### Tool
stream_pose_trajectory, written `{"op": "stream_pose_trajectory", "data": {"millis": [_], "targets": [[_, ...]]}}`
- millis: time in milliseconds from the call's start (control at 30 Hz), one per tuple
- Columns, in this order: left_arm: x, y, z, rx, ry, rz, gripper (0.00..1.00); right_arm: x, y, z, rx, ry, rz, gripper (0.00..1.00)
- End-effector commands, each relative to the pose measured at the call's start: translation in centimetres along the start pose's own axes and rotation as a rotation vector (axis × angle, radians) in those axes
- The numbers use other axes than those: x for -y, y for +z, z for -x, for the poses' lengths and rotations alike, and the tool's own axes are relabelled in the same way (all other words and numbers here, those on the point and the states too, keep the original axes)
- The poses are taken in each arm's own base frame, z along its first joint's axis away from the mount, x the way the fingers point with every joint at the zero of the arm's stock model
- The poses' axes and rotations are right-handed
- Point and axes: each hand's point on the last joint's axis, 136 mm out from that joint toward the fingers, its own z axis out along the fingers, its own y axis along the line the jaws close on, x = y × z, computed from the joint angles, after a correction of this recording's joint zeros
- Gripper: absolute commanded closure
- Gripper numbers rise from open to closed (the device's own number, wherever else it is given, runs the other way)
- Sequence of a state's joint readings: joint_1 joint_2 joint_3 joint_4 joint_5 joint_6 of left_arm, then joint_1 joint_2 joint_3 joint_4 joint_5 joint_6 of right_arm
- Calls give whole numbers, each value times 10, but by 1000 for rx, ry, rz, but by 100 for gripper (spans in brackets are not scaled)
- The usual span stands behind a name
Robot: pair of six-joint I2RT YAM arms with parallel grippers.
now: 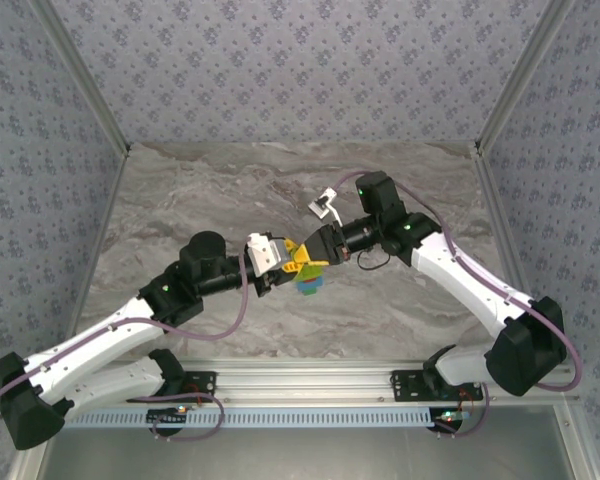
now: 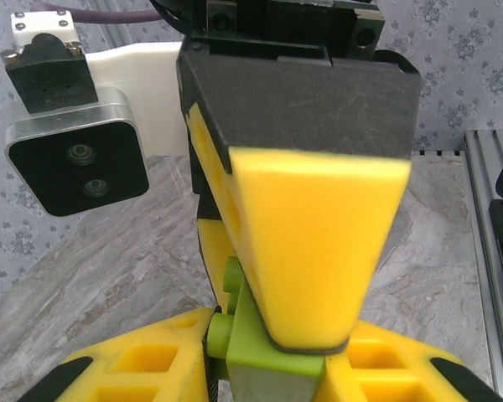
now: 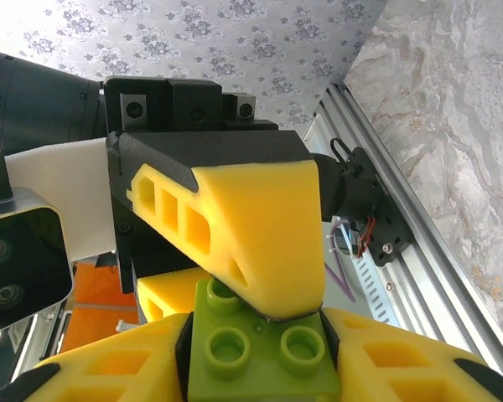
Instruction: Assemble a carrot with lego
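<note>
From above, the two arms meet over the middle of the marble table (image 1: 230, 190); the left tool (image 1: 283, 258) and the right tool (image 1: 322, 250) point at each other, tip to tip; the carrot (image 1: 310, 277) hangs between them, clear of the table, its yellow-green part up at the fingers and its green and blue bricks lowest.

On the left wrist camera, the left tool (image 2: 268, 373) is closed on the carrot, with a lime-green brick (image 2: 260, 343) pinched between its two yellow fingers (image 2: 142, 364); one broad yellow finger (image 2: 310, 251) of the right tool comes down from above, its tip resting on that brick; the right arm's camera (image 2: 75, 159) sits at upper left; the table (image 2: 92, 285) lies behind.

On the right wrist camera, the right tool (image 3: 256, 360) is around the same lime-green brick (image 3: 251, 356), not yet closed on it, its dark pads at both sides; three round studs face the lens; a yellow finger (image 3: 260, 226) of the left tool lies on the brick's upper edge; a metal rail (image 3: 386, 243) and the table (image 3: 453, 109) show at the right.
</note>
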State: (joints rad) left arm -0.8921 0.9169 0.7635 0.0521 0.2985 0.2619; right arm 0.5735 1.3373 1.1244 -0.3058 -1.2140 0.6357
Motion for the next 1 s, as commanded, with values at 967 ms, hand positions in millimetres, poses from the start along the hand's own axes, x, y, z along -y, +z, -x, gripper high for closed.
{"op": "stream_pose_trajectory", "data": {"millis": [967], "targets": [[6, -6, 12, 34, 22, -25, 70, -9, 1, -5, -4, -37, 15, 57]]}}
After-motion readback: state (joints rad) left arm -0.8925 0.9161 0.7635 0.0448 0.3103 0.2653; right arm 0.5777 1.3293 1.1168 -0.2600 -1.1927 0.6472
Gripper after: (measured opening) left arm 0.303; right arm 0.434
